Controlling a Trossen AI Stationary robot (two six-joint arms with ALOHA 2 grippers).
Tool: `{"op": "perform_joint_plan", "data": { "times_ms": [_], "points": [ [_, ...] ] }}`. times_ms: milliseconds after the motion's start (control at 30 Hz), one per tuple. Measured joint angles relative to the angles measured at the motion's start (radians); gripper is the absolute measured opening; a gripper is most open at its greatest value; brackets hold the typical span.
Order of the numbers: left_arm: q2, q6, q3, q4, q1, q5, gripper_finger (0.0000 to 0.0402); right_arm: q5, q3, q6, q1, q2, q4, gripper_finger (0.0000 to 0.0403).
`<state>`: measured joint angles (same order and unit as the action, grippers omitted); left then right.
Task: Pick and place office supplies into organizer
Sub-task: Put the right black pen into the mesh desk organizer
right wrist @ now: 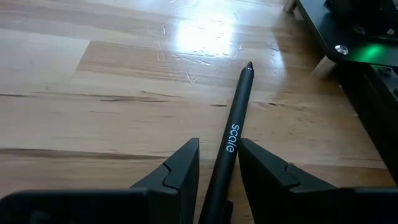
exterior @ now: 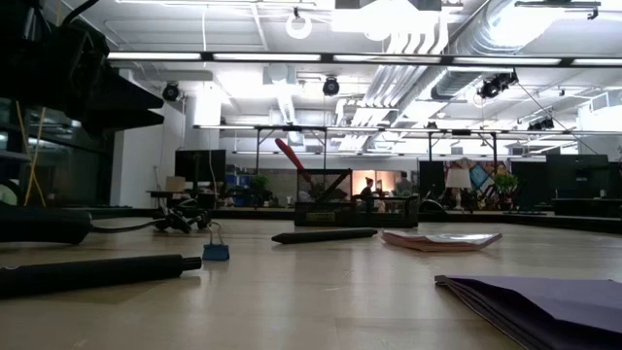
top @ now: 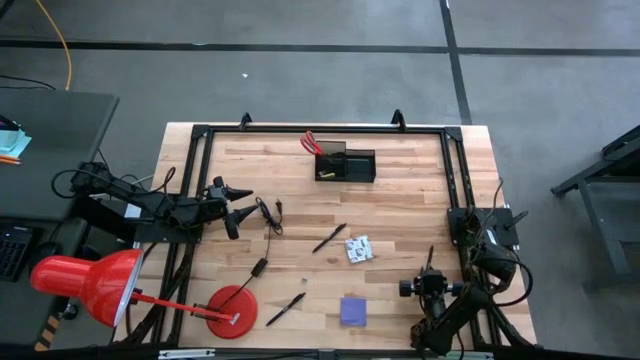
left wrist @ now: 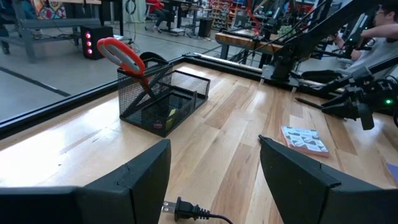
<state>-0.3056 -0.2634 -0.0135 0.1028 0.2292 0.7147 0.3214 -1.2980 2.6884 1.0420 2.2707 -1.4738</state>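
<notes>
Right gripper (right wrist: 217,186) is the busy one here, down at the near right corner of the table, and it has a pen (right wrist: 235,134) lying between its open fingers, not yet gripped. The jaws are open around the lower barrel and the rest of the pen juts straight out ahead of them, tip down at the wood. So the pen's long axis runs in line with the gripper's own reach, not across it.

Now the relation that matters: the organizer (top: 345,163) sits far off from this gripper, at the far edge of the table and away to its left, with the whole board between them. The scissors (top: 311,143) already stand in its cup section, red handles up, and a small yellow piece lies in the tray.

I'd judge the carry has to go across the table, then tip the pen upright over the cup.

Left gripper (left wrist: 214,171) waits at the left side, fingers spread wide and empty, aimed toward the organizer and clearly nearer to it than the right one. A cable plug (left wrist: 181,209) lies just ahead of its fingers.

Two more pens, the packet (top: 358,249) and the purple pad (top: 353,311) lie loose on the board, the pad just left of the right gripper.
</notes>
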Motion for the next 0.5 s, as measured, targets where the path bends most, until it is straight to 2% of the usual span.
{"op": "perform_joint_plan", "data": {
  "times_ms": [500],
  "points": [
    [0.0, 0.0, 0.0, 0.0, 0.0, 0.0, 0.0232, -0.009, 0.0, -0.024, -0.013, 0.0, 0.005, 0.0108]
  ]
}}
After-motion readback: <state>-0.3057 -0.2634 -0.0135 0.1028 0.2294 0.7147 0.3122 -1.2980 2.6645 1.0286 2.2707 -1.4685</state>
